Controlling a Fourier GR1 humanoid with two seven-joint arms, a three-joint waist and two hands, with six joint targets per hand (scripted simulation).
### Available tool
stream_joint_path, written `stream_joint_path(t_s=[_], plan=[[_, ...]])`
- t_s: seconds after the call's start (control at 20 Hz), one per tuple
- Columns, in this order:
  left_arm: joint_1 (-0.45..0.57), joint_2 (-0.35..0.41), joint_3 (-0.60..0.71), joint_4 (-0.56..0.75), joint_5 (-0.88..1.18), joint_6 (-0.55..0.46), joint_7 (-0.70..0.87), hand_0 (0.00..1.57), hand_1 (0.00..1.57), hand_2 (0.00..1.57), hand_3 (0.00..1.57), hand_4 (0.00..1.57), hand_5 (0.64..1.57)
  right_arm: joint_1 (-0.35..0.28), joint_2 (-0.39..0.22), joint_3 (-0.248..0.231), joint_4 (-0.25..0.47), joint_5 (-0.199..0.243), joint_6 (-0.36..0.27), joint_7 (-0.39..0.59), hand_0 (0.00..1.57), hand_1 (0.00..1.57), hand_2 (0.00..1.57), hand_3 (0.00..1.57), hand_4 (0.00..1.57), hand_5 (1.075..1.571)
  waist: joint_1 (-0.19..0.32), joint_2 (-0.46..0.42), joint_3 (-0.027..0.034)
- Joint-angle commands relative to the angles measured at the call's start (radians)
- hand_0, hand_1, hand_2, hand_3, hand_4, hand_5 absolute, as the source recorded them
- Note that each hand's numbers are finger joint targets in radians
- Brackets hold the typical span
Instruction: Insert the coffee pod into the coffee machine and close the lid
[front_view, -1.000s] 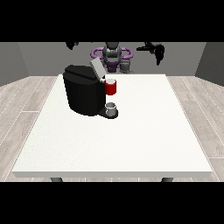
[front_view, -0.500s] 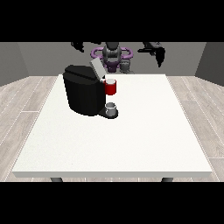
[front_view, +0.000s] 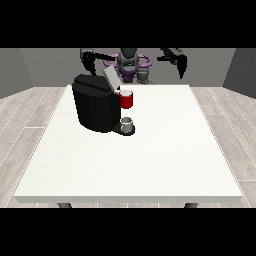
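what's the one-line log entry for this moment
lid: open | pod: in machine | cup: on machine's base | both hands: raised, away from machine, holding nothing

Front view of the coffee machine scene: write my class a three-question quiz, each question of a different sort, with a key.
1. True or false: the grey lid of the black boxy coffee machine stands raised.
2. What sits on the machine's base under the red cylindrical pod holder? A) a spoon B) a small grey cup C) a plate
3. Fill in: the black hand at the view's right hangs beyond the far edge of the large white table, touching ______.

Key: 1 true; 2 B; 3 nothing.
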Motion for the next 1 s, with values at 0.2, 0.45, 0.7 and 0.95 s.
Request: stream_joint_path(t_s=[0.2,0.45,0.7,0.95], plan=[[0.051,0.061,0.000,-0.095,0.048,-0.016,-0.014,0.00,0.00,0.00,0.00,0.00,1.571,-0.107,0.003,-0.020,0.118,0.015,0.007,-0.061,0.00,0.00,0.00,0.00,0.00,1.571,-0.011,0.084,-0.0002],[0.074,0.053,0.001,-0.148,0.088,0.026,0.069,0.00,0.00,0.00,0.00,0.00,1.571,-0.088,0.019,0.035,0.129,0.053,0.035,-0.035,0.00,0.00,0.00,0.00,0.00,1.571,-0.051,0.042,-0.0003],[0.042,0.073,0.000,-0.142,0.086,0.042,0.042,0.00,0.00,0.00,0.00,0.00,1.571,-0.198,-0.013,-0.008,0.193,0.057,0.039,-0.072,0.00,0.00,0.00,0.00,0.00,1.571,-0.035,0.113,-0.0002],[0.082,0.049,-0.024,-0.095,0.026,0.109,-0.004,0.00,0.00,0.00,0.00,0.00,1.571,-0.194,0.039,0.034,0.163,0.058,0.042,-0.023,0.00,0.00,0.00,0.00,0.00,1.571,-0.081,0.085,-0.0004]])
